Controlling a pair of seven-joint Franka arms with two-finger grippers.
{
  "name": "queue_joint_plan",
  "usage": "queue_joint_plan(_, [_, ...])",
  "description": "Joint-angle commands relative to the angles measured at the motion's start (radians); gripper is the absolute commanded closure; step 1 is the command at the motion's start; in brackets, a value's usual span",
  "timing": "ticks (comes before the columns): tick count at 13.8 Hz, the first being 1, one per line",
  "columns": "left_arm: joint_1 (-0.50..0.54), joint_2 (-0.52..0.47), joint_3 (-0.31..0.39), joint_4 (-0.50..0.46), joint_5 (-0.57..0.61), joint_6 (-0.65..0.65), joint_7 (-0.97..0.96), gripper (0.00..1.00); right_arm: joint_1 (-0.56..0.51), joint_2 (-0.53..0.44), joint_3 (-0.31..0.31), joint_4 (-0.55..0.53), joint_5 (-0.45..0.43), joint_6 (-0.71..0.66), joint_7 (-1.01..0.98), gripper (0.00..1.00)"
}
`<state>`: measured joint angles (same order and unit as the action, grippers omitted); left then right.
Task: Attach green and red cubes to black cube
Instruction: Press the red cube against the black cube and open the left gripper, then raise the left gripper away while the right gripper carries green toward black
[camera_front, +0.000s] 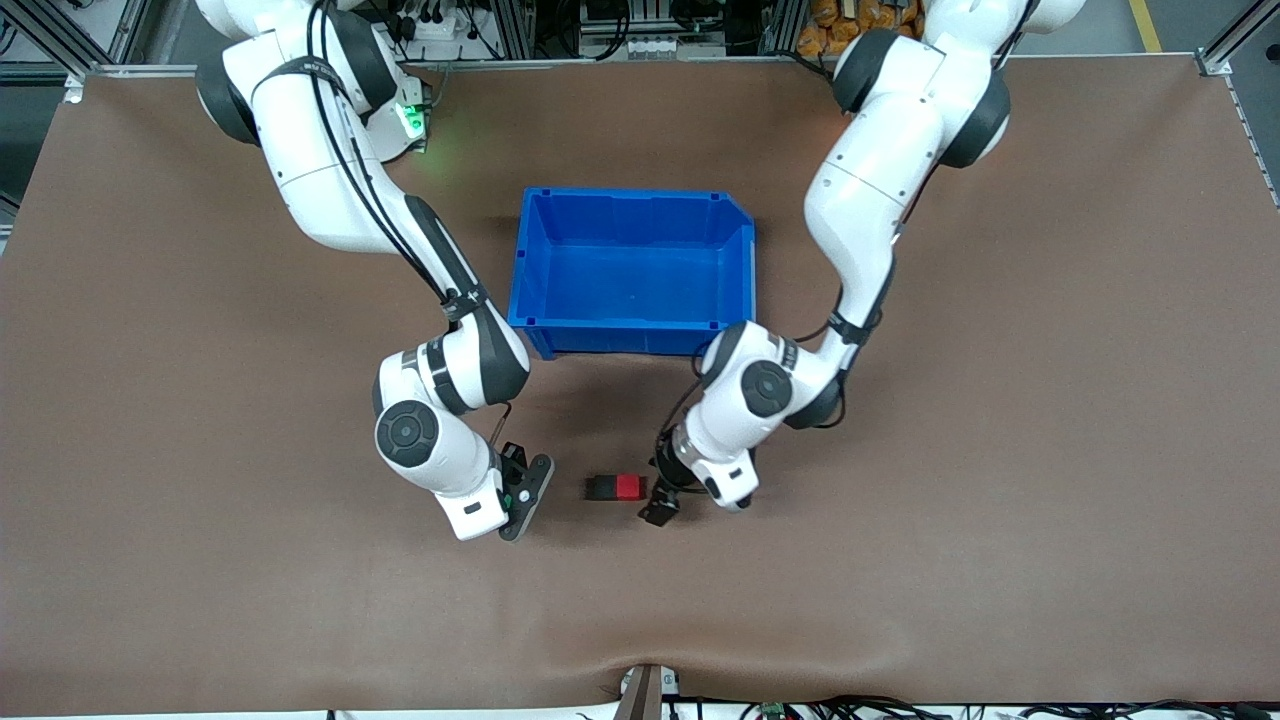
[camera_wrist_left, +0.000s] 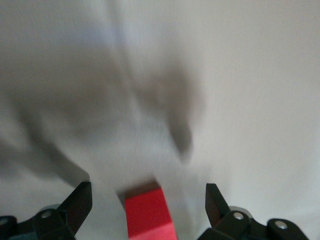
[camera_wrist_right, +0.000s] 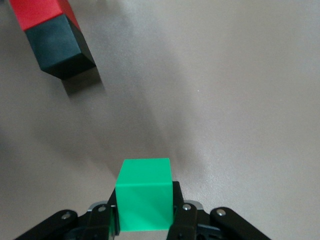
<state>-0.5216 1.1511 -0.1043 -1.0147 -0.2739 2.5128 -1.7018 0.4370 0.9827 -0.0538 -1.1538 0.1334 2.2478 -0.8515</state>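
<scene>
Two joined cubes, red (camera_front: 629, 487) touching black (camera_front: 601, 488), left tool (camera_front: 662, 497) open, right tool (camera_wrist_right: 145, 220) gripping green cube (camera_wrist_right: 144, 194)

A blue bin (camera_front: 632, 270) sits mid-table. At its 6 o'clock, nearer the camera, the black cube (camera_front: 601, 488) and the red cube (camera_front: 630, 487) lie touching, side by side. The left gripper (camera_front: 662, 503) is low at the red cube's 3 o'clock, just beside it. The right gripper (camera_front: 524, 487) is at the black cube's 9 o'clock, a little apart.
</scene>
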Motion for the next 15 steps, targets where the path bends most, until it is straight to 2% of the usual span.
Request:
queue_joint_plan(1, [0.038,-0.047,-0.02,0.001,-0.021,-0.103,0.01,0.0,0.04,0.021,-0.011,0.039,-0.073,-0.008,0.029,1.0])
queue_joint_plan(3, [0.041,-0.07,-0.02,0.001,-0.013,-0.121,0.01,0.0,0.064,0.022,-0.012,0.039,-0.08,-0.004,0.031,1.0])
queue_joint_plan(7, [0.124,-0.169,-0.018,0.002,-0.01,-0.313,0.05,0.0,0.085,0.042,-0.014,0.04,-0.084,0.053,0.034,1.0])
queue_joint_plan(10, [0.156,-0.212,-0.005,0.002,-0.007,-0.376,0.118,0.0,0.094,0.053,-0.012,0.043,-0.083,0.079,0.055,1.0])
queue_joint_plan(13, [0.158,-0.258,-0.002,0.001,0.163,-0.468,0.273,0.0,0.109,0.057,-0.012,0.045,-0.083,0.081,0.086,1.0])
queue_joint_plan(15, [0.182,-0.29,0.001,0.001,0.174,-0.517,0.335,0.0,0.111,0.06,-0.012,0.045,-0.083,0.081,0.086,1.0])
